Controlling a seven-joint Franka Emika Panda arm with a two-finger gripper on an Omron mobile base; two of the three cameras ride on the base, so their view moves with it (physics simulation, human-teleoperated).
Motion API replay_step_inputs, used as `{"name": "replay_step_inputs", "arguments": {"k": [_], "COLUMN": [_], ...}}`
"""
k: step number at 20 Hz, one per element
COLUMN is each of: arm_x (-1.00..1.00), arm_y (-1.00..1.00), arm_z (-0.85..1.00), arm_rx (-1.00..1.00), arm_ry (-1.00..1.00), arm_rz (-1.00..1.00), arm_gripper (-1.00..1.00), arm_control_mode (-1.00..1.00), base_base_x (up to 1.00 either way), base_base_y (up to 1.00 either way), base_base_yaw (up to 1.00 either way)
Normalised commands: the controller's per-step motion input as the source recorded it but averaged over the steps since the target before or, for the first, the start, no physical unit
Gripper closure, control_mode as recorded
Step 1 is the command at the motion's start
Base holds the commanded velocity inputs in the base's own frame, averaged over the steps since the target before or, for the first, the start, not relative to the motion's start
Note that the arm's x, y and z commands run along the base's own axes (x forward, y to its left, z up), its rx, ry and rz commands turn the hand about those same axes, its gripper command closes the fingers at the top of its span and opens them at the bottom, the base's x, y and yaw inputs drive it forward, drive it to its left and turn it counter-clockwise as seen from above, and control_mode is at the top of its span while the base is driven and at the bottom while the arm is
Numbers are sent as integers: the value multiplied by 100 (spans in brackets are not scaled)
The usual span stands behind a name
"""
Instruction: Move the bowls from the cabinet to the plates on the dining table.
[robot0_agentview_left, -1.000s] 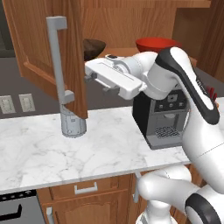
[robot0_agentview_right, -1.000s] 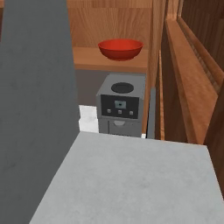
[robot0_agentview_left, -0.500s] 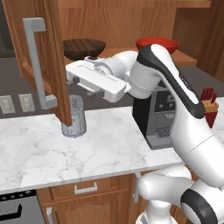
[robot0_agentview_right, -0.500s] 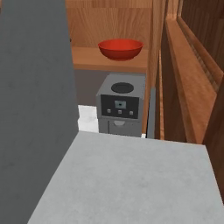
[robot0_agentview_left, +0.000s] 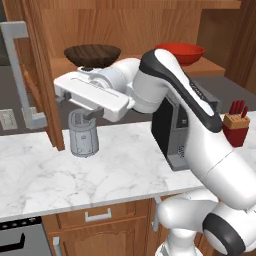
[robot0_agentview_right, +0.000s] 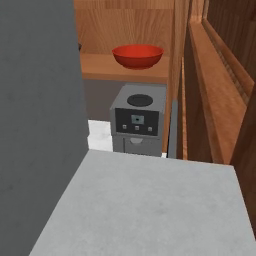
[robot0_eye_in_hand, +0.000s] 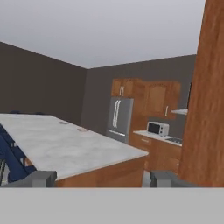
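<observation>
Cabinet door (robot0_agentview_left: 37, 75) stands swung open to the left, grey bar handle (robot0_agentview_left: 17, 75) facing out. On the shelf (robot0_agentview_left: 210, 66) inside: dark wood bowl (robot0_agentview_left: 92, 54) at the left, red bowl (robot0_agentview_left: 181, 52) at the right, well apart. Neither bowl is held.

Hand (robot0_eye_in_hand: 103, 178) — fingers spread wide, nothing between them, released. It sits low in front of the shelf, near the door's edge, and looks sideways past the door toward the long dining table (robot0_eye_in_hand: 65, 148), where two small plates (robot0_eye_in_hand: 83, 129) lie far off.

Risks as I judge them:
- The hand points away from the bowls, so it must turn before reaching in; a wide swing could strike the door or knock the grey canister (robot0_agentview_left: 83, 133) on the bench (robot0_agentview_left: 100, 170) just below.
- The forearm hangs just under the wood bowl — lifting without backing off could catch the shelf lip or tip the bowl.
- Shallow bowl, thin rim: a poorly set pinch may slip.
- The coffee machine (robot0_agentview_left: 172, 130) crowds the right side.
</observation>
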Motion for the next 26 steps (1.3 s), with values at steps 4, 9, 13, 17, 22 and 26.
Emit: {"name": "replay_step_inputs", "arguments": {"k": [4,9,13,17,22,26], "arm_x": [0,0,0,0,0,0], "arm_y": [26,26,21,20,24,22], "arm_z": [0,-1,-1,-3,-10,-9], "arm_rx": [-1,-1,-1,-1,-1,-1], "arm_ry": [-4,-3,-2,-1,-1,-1], "arm_rz": [2,1,0,0,0,0], "arm_gripper": [-100,-100,-100,-100,-100,-100], "arm_control_mode": [-100,-100,-100,-100,-100,-100], "base_base_x": [0,0,0,0,0,0], "base_base_y": [0,0,0,0,0,0], "base_base_yaw": [0,0,0,0,0,0]}}
